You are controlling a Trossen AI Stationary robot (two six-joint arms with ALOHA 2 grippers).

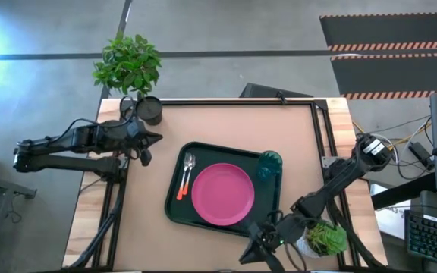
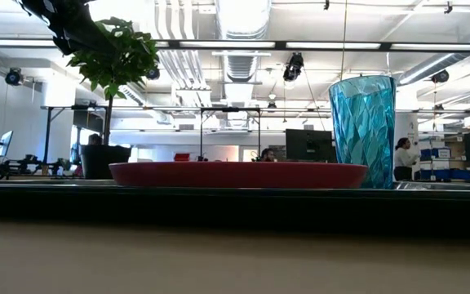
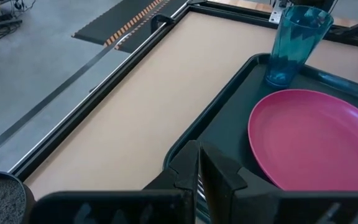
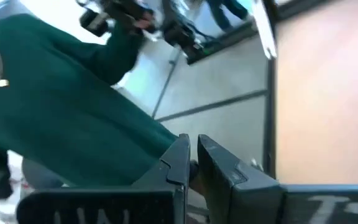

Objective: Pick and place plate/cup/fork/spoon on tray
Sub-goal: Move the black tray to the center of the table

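**All four pieces sitting on the tray**

The left pincer (image 3: 199,177) is filling the foreground of its own wrist view, its two dark fingers pressed together with nothing between them; from above it is hovering over the counter (image 1: 226,125) just left of the tray (image 1: 174,199), near a dark pot (image 1: 149,110) holding a leafy plant (image 1: 127,62).

The tray is lying in the middle of the counter and is carrying everything. The pink plate (image 1: 222,194) is resting flat across its centre. The teal cup (image 1: 270,164) is standing upright in the tray's far right corner, just beside the plate's rim — the low view is showing it rising well above the plate. The fork (image 1: 183,180) and the spoon (image 1: 190,171) are lying side by side on the tray's left strip, orange handles pointing toward the near edge, metal ends toward the far edge, close to the plate.

The right pincer (image 4: 193,163) is hanging off the counter's near right edge, beside a small potted plant (image 1: 323,239) in a white pot — its fingers are clenched and holding nothing. A green sleeve (image 4: 61,118) is showing beyond them.
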